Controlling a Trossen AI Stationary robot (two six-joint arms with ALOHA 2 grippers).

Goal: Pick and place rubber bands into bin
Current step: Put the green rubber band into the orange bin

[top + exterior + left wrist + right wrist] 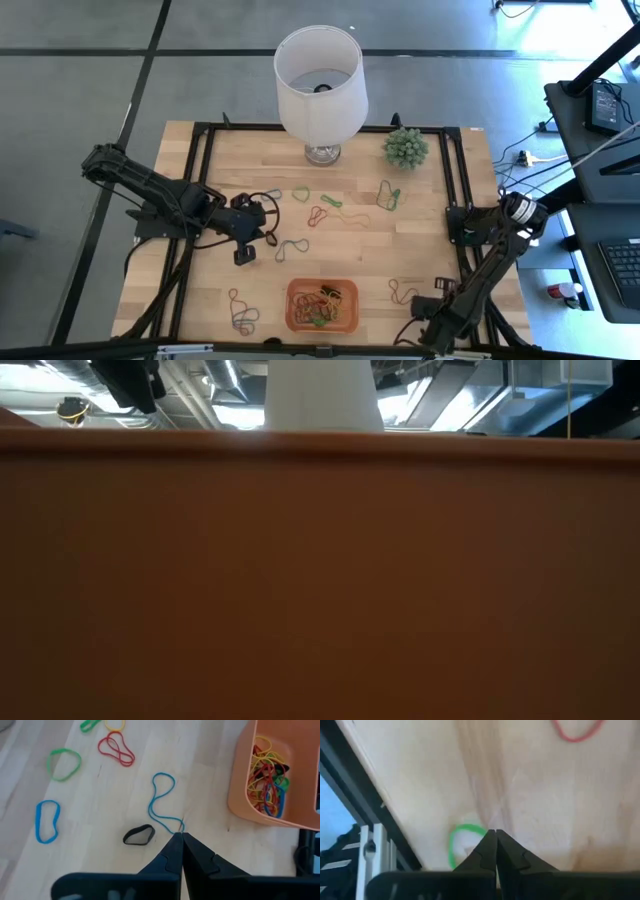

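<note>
From above, the bin (322,305) is seen near the table's (440,240) front edge, with many rubber bands (322,303) inside; more bands are scattered across the table. The left gripper (243,256) hangs near the left edge, the right gripper (425,316) by the front right corner.

The low view is filled by the bin's orange wall.

In the left wrist view, the fingers are pressed together on nothing, high above a blue band (162,802).

In the right wrist view, the fingers are closed on nothing, just beside a green band (462,842).
</note>
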